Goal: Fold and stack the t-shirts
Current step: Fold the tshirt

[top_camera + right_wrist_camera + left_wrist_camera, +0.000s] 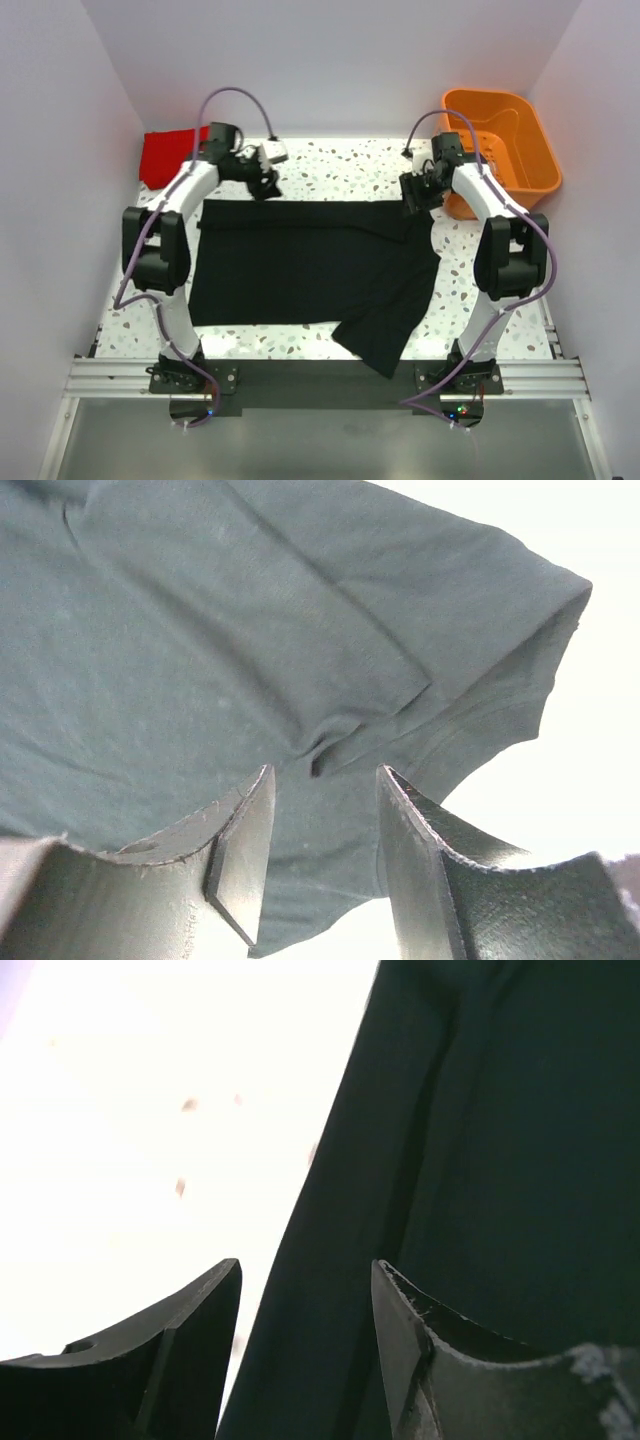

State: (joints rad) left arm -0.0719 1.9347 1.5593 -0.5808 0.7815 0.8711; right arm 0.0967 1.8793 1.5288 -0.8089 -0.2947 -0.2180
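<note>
The black t-shirt lies spread across the middle of the table, folded lengthwise, with one sleeve trailing toward the near edge at the right. The red t-shirt sits as a small folded rectangle at the far left corner. My left gripper hovers over the shirt's far left corner, open, with the cloth edge showing in the gap. My right gripper is over the far right corner, open, with a wrinkled sleeve lying below its parted fingers. Neither holds cloth.
An orange plastic basket stands at the far right corner, just behind the right arm. The speckled tabletop is bounded by white walls at the back and sides, and a metal rail runs along the near edge.
</note>
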